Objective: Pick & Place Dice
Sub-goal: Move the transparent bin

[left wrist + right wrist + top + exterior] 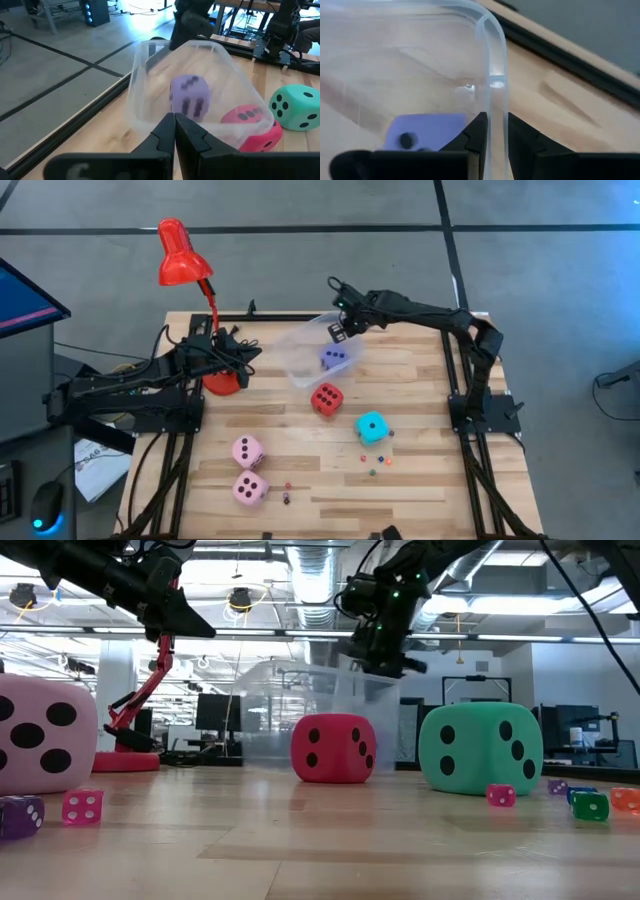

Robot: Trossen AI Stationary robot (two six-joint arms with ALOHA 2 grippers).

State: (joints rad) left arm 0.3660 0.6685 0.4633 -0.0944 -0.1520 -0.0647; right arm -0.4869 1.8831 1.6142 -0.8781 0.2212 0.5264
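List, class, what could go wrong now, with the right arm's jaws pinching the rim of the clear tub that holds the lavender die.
1. The right gripper grips only the thin rim of the tub; it could slip out.
2. The tub looks tilted, so the lavender die might roll out.
3. The red die sits close by; the tub could knock it.

One die (pixel 334 357) lay inside the clear bin (pixel 300 345) near the table's (pixel 420 470) far edge, with the right gripper (pixel 341 330) on the bin's far rim. Just before the bin sat a second die (pixel 326 398) and, to its right, a third (pixel 372 427). Two more dice (pixel 248 451) (pixel 250 488) lay one behind the other near the front left, perhaps touching.
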